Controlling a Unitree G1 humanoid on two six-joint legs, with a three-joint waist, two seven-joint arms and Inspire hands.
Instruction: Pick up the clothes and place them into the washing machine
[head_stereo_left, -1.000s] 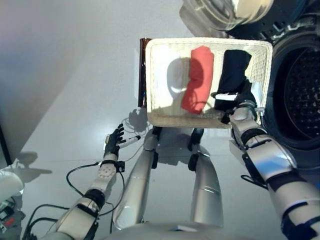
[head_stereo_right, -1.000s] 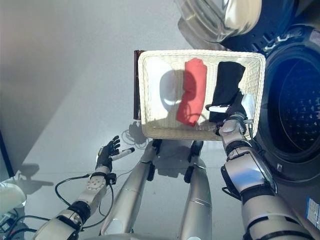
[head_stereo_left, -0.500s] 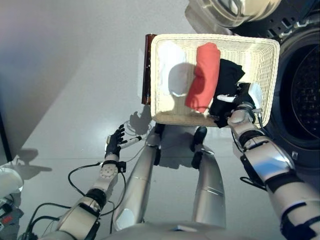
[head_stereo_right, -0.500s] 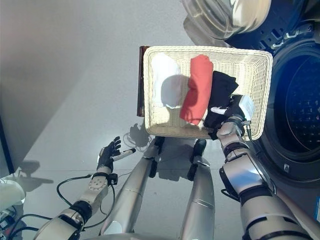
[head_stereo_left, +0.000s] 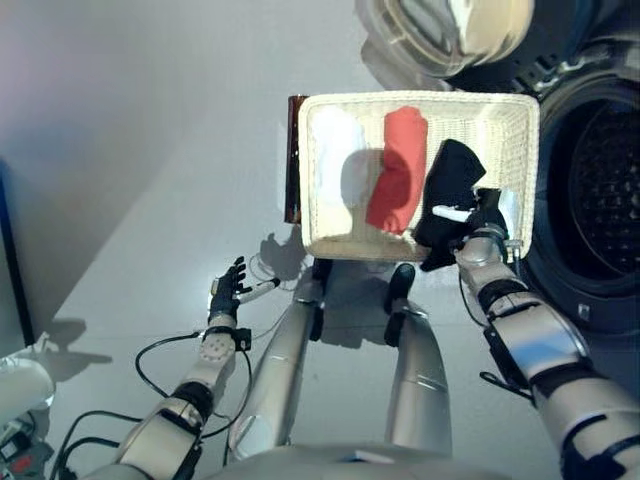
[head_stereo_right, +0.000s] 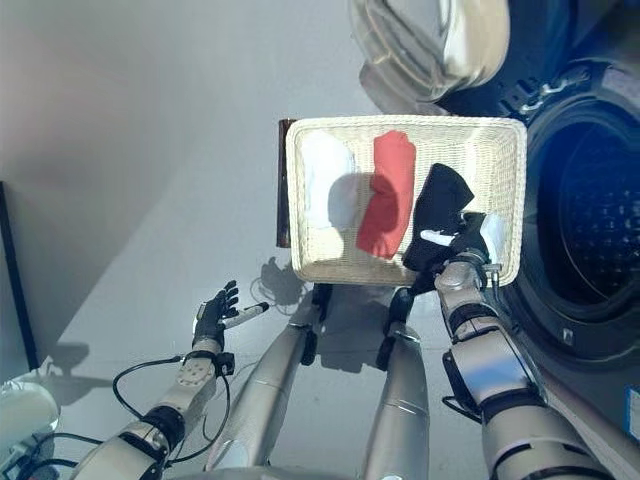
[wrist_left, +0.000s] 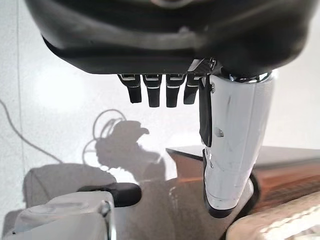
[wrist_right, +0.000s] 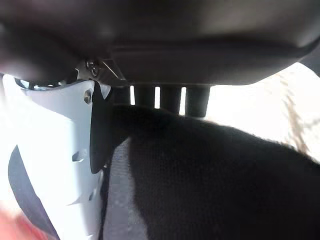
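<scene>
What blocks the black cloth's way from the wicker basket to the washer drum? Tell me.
Nothing visible does. The right hand is shut on the black cloth garment, lifted partly over the white wicker basket's rim. The dark round washing machine drum opening sits just right of the basket, its door swung open.

Beside the right hand (head_stereo_right: 468, 236), the basket (head_stereo_right: 505, 160) is pale woven wicker, rough-textured; the black garment (head_stereo_right: 437, 205) pinched in the hand looks like soft matt knit cloth (ribbed up close). The floor (head_stereo_right: 150, 150) is smooth grey.
</scene>
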